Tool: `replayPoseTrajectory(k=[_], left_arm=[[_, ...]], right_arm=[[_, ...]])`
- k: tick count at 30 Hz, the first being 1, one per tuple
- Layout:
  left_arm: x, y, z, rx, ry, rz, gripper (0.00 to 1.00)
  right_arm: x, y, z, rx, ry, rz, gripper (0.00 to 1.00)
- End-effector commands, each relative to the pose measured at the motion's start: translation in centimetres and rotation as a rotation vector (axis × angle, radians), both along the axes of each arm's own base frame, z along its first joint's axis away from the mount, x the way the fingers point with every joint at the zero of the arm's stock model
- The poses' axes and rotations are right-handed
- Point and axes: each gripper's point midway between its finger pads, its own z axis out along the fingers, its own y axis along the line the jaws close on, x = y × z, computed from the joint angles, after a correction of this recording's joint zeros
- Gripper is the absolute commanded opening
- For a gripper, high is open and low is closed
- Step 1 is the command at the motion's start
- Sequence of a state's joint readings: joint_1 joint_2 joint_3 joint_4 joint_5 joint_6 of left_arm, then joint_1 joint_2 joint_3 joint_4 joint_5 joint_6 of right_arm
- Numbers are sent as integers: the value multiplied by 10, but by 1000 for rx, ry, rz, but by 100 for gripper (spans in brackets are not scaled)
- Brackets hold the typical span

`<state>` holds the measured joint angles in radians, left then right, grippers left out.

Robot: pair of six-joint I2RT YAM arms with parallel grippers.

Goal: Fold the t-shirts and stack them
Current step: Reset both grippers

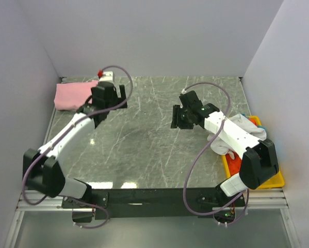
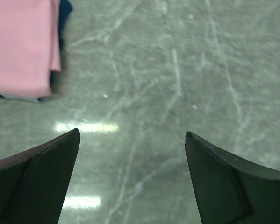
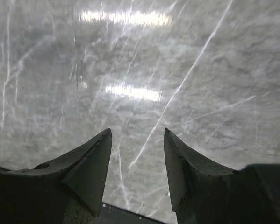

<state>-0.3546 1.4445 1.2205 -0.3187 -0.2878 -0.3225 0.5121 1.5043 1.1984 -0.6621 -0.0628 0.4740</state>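
Now, folded light-pink cloth t-shirt (image 2: 20, 46) lying near, up-left of left gripper (image 2: 131, 132), fingers spread, empty; right gripper (image 3: 137, 130) parted too; white cloth tee (image 1: 220, 147) in yellow plastic tray (image 1: 278, 181).

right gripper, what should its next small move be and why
Probably swing the right gripper toward the white t-shirt heaped in the yellow tray and grasp it. Both it and the left gripper hang open and empty over the table. The pink t-shirt already lies folded at the far-left corner, and the tray's shirts look unfolded.
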Motion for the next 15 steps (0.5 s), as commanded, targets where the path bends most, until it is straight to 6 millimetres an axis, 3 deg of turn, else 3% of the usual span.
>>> replayPoseTrajectory(k=[1, 6, 7, 9, 11, 15], left_arm=[[-21, -20, 37, -81, -168, 37, 100], [-57, -32, 21, -81, -126, 16, 99], [-65, -37, 9, -78, -102, -11, 100], [-74, -42, 7, -112, -104, -40, 99], [-84, -48, -10, -134, -67, -81, 99], [-98, -55, -19, -194, -50, -128, 99]], right_arm=[[20, -6, 25, 5, -159, -52, 56], [21, -17, 33, 14, -236, -112, 56], [23, -17, 36, 22, -258, -120, 56], [22, -22, 38, 22, -283, -139, 56], [23, -24, 42, 31, -309, -148, 55], [19, -33, 33, 13, -323, -183, 56]])
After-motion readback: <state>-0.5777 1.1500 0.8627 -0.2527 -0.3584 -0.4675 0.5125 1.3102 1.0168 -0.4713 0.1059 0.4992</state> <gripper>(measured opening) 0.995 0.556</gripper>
